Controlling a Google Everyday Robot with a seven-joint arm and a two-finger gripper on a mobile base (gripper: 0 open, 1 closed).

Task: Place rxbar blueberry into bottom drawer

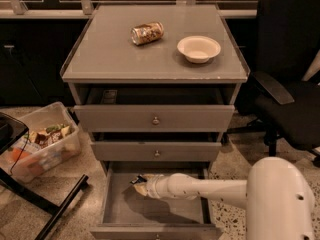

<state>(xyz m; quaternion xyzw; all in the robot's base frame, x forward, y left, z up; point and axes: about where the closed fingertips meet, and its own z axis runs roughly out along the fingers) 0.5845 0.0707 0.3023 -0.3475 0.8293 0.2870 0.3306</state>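
The bottom drawer (165,211) is pulled out, plain grey inside. My arm reaches in from the right, and my gripper (140,185) is low inside the drawer's back left part, just above its floor. It is shut on the rxbar blueberry (136,179), a small dark bar that sticks out at the gripper's tip. Most of the bar is hidden by the gripper.
A tan patterned can (147,33) lies on its side and a white bowl (198,48) stands on the cabinet top. The top drawer (155,118) and middle drawer (156,151) are slightly open above. A clear bin of snacks (40,144) stands left, a black chair (290,84) right.
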